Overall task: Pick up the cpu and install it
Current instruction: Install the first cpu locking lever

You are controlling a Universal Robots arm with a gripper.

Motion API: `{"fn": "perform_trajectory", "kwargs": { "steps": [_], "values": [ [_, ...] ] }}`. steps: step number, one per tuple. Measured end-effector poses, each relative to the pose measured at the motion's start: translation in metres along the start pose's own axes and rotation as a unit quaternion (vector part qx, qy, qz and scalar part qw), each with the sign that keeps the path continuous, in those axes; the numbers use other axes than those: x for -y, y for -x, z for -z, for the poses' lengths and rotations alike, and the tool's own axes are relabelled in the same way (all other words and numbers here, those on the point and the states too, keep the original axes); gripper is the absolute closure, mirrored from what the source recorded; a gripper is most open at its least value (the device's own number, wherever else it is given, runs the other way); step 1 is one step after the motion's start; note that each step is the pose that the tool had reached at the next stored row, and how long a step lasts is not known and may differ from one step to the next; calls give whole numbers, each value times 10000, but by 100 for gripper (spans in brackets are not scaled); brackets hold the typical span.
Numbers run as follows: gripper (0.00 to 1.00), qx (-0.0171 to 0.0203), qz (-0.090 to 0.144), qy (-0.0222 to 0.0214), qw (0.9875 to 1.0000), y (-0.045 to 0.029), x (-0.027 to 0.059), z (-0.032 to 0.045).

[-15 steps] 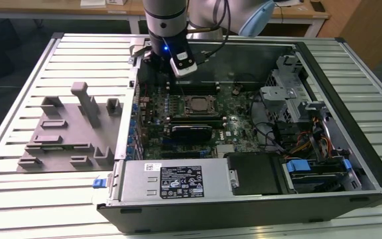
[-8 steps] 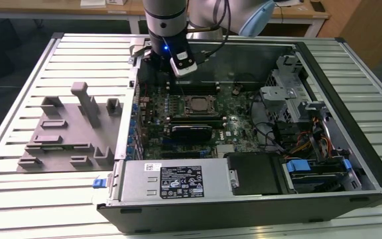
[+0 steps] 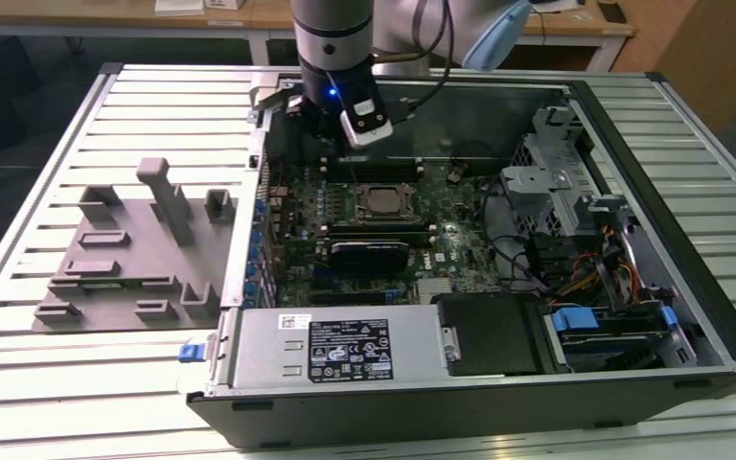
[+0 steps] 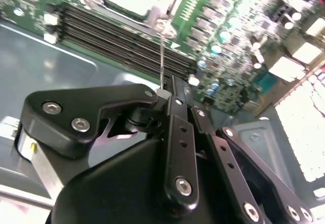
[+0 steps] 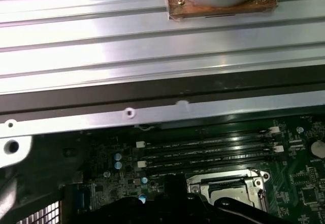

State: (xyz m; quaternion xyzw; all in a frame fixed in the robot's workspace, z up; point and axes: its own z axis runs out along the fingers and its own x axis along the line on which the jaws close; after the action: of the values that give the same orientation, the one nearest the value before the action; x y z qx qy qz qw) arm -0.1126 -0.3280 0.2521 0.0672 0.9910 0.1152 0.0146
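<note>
The gripper point(image 3: 357, 142) is hanging inside the open case point(image 3: 675, 192), over the memory slots point(image 3: 371, 171) beside the socket point(image 3: 379, 202). It is closed. In the second wrist view a thin pale rod point(image 4: 161, 56) is running from the socket's corner to the gripper's tip. The socket's middle is showing grey inside its frame; whether that is the cpu cannot be told. The tray point(image 3: 126, 259) is lying at the exterior view's left.
</note>
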Motion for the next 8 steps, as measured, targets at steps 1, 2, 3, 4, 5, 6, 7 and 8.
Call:
{"fn": "perform_trajectory", "kwargs": {
  "steps": [1, 2, 3, 4, 5, 6, 7, 8],
  "values": [
    [89, -8, -2, -1, 10000, 37, -4, -1],
    [89, -15, -4, -2, 10000, 71, -8, -3],
    [89, -21, -5, -3, 10000, 105, -12, -4],
    [89, -29, -6, -4, 10000, 136, -15, -5],
    [89, -35, -8, -5, 10000, 165, -18, -7],
    [89, -42, -10, -6, 10000, 192, -21, -8],
    [89, -48, -11, -7, 10000, 216, -23, -9],
    [89, -54, -13, -10, 10000, 241, -25, -9]
  ]
}}
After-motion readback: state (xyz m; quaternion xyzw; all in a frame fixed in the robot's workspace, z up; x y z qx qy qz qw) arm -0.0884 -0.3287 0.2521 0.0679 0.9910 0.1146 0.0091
